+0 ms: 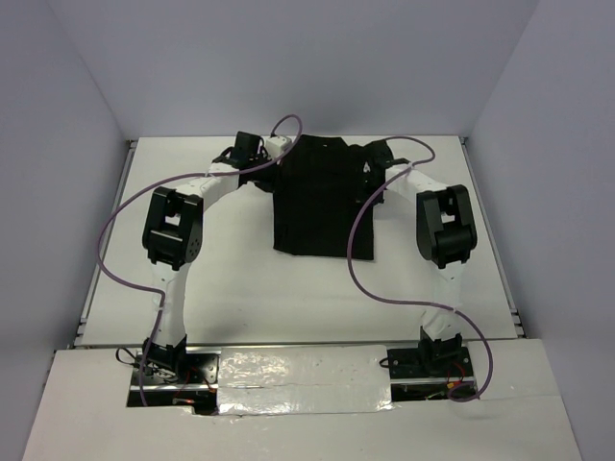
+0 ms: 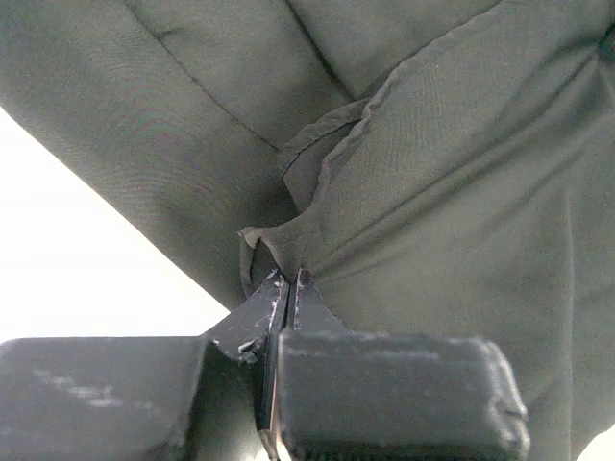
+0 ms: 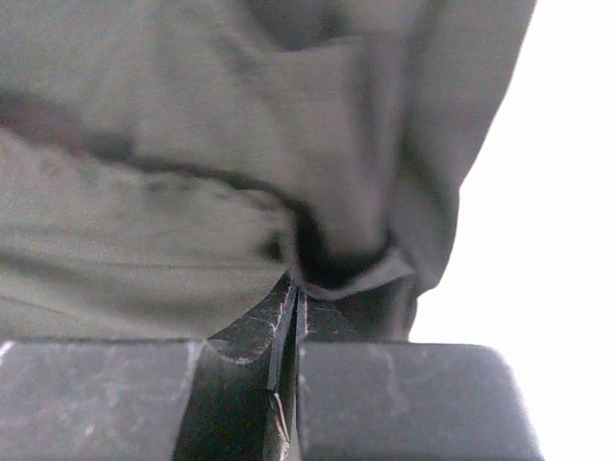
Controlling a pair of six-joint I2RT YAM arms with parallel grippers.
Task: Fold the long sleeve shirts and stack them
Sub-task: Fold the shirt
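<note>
Black shirt is lying at 12 o'clock on the surface, long axis running 12 to 6; left tool at 11 and right tool at 1 are each pinching it tight near one side, body trailing toward 6

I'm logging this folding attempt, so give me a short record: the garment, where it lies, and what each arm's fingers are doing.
garment: black soft fabric long sleeve shirt
place: far middle of the white table
left fingers: shut, pinching the shirt's fabric edge
right fingers: shut, pinching a fold of the shirt
arms: both reach to the shirt's sides
</note>
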